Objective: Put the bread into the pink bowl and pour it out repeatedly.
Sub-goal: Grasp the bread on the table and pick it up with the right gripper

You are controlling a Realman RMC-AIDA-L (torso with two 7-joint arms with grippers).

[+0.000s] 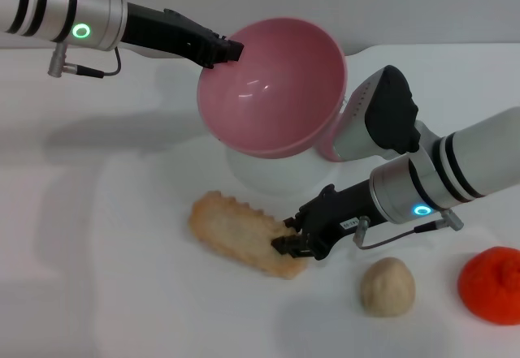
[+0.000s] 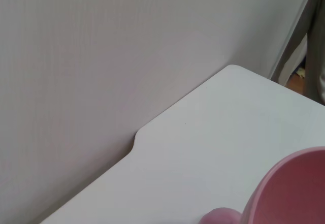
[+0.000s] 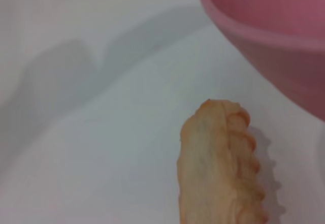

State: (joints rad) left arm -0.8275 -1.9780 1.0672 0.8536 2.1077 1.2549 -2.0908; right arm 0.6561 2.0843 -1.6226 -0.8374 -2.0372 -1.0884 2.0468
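The pink bowl [image 1: 272, 86] is held off the table and tipped on its side, mouth facing me, empty. My left gripper [image 1: 227, 50] is shut on its upper left rim. The bowl's rim also shows in the left wrist view [image 2: 289, 188] and the right wrist view [image 3: 274, 36]. The bread [image 1: 240, 232] lies on the white table below the bowl, pale underside up. My right gripper [image 1: 290, 243] is closing on the bread's right end, low over the table. The right wrist view shows the bread [image 3: 218, 168] running away from the gripper.
A white rounded base [image 1: 272, 171] stands under the tipped bowl. A small pink piece [image 1: 329, 148] lies behind my right arm. A round beige lump [image 1: 387, 286] and a red-orange blob [image 1: 491, 285] sit at the front right.
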